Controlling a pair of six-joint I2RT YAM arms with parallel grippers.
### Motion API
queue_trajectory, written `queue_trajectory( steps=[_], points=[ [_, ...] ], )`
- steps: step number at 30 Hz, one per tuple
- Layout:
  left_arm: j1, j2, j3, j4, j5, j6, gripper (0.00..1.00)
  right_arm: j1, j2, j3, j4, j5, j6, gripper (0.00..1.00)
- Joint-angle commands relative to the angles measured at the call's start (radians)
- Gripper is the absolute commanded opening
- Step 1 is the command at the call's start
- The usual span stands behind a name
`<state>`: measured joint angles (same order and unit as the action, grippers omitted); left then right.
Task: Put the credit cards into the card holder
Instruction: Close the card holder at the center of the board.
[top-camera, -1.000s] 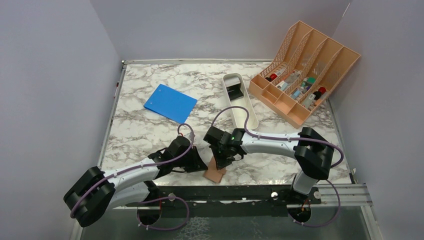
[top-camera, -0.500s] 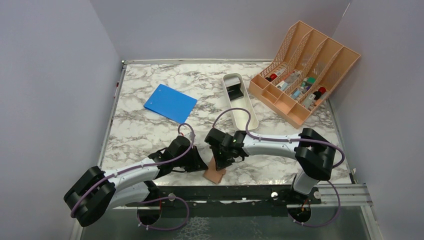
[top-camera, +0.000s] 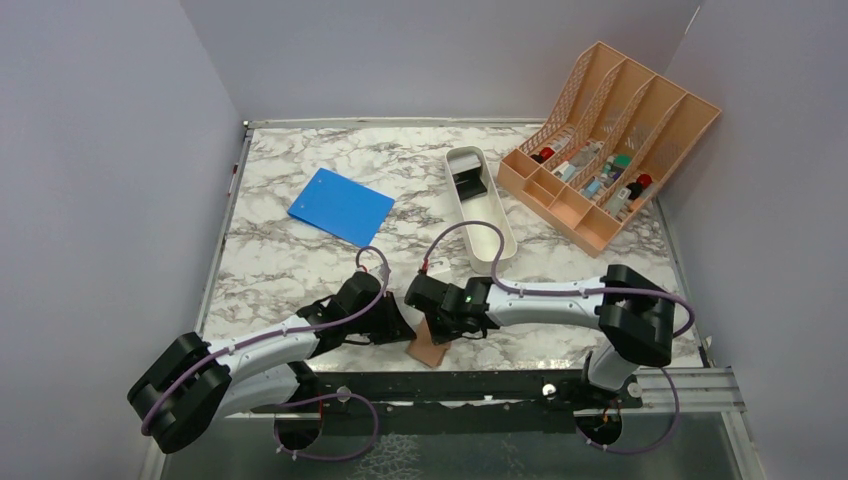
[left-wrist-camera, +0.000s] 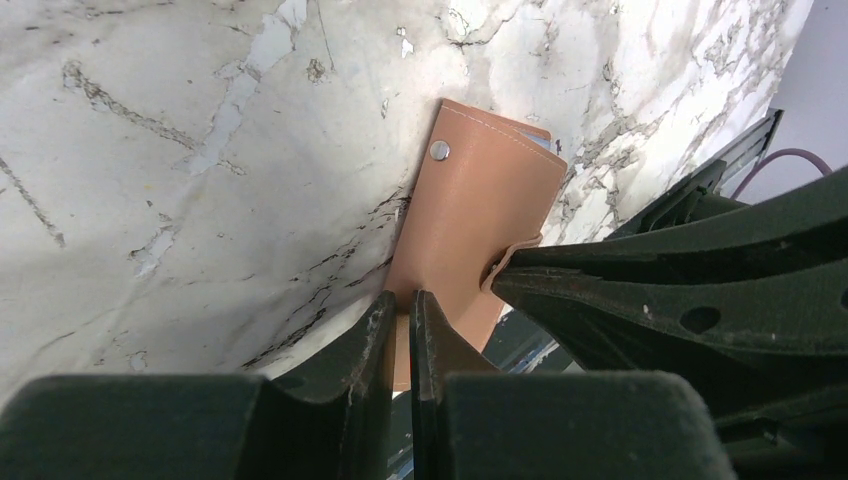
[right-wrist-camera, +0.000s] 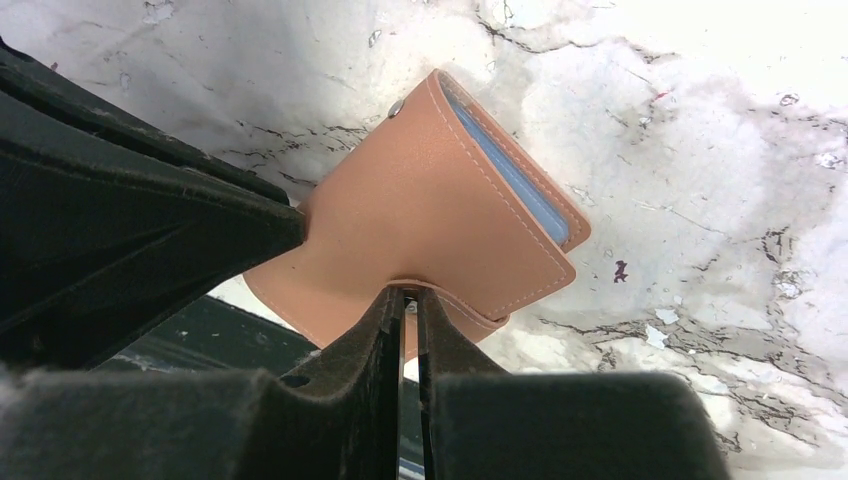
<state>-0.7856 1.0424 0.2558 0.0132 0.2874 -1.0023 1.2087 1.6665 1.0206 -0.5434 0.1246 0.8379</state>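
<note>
The card holder (top-camera: 430, 349) is a small tan folded wallet with a snap stud, held between both grippers just behind the table's near edge. In the left wrist view my left gripper (left-wrist-camera: 401, 298) is shut on the card holder's (left-wrist-camera: 480, 210) left edge. In the right wrist view my right gripper (right-wrist-camera: 404, 292) is shut on the closing strap of the card holder (right-wrist-camera: 430, 230), whose pale blue inside shows along one side. From above, the left gripper (top-camera: 408, 330) and right gripper (top-camera: 440, 335) meet over it. Small dark and grey flat pieces (top-camera: 467, 181) in the white tray may be the credit cards.
A long white tray (top-camera: 495, 235) lies behind the right arm. A blue notebook (top-camera: 341, 206) lies at the back left and a peach lattice organiser (top-camera: 610, 140) full of small items stands at the back right. A dark metal rail (top-camera: 500, 385) runs along the near edge.
The right wrist has shifted slightly left and nearer, and its jaws have closed a little on the strap. The left arm and the card holder have hardly moved.
</note>
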Motion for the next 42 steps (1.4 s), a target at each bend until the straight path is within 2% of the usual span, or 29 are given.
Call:
queue_trajectory(
  steps=[1,5,10,21,28,32,35,38,42],
  points=[
    [-0.003,-0.001,-0.002,0.018,0.006,-0.002,0.13,0.056,0.087,-0.095,-0.109,0.085,0.061,0.13],
    [-0.003,-0.001,0.002,0.003,-0.003,-0.001,0.13,0.056,0.107,-0.158,-0.026,0.013,0.069,0.13],
    [-0.003,0.002,0.002,0.001,-0.002,-0.004,0.13,0.053,0.160,-0.098,-0.073,-0.008,0.050,0.13],
    [-0.003,0.027,0.021,-0.014,-0.004,0.001,0.13,-0.009,0.250,-0.085,-0.130,-0.139,-0.023,0.14],
    [-0.003,0.043,0.064,-0.011,0.029,0.013,0.13,-0.068,0.204,0.005,-0.246,-0.057,-0.080,0.14],
    [-0.003,0.039,0.070,0.000,0.045,0.007,0.13,-0.074,0.213,-0.023,-0.158,-0.114,-0.109,0.14],
    [-0.003,0.032,0.051,0.007,0.038,0.001,0.13,-0.073,0.280,-0.057,-0.117,-0.138,-0.102,0.14],
    [-0.003,0.025,0.039,0.009,0.037,-0.002,0.13,-0.074,0.319,-0.085,-0.100,-0.116,-0.086,0.14],
    [-0.003,0.009,0.036,0.009,0.035,-0.011,0.13,-0.072,0.340,-0.056,-0.174,-0.004,-0.066,0.13]
  ],
)
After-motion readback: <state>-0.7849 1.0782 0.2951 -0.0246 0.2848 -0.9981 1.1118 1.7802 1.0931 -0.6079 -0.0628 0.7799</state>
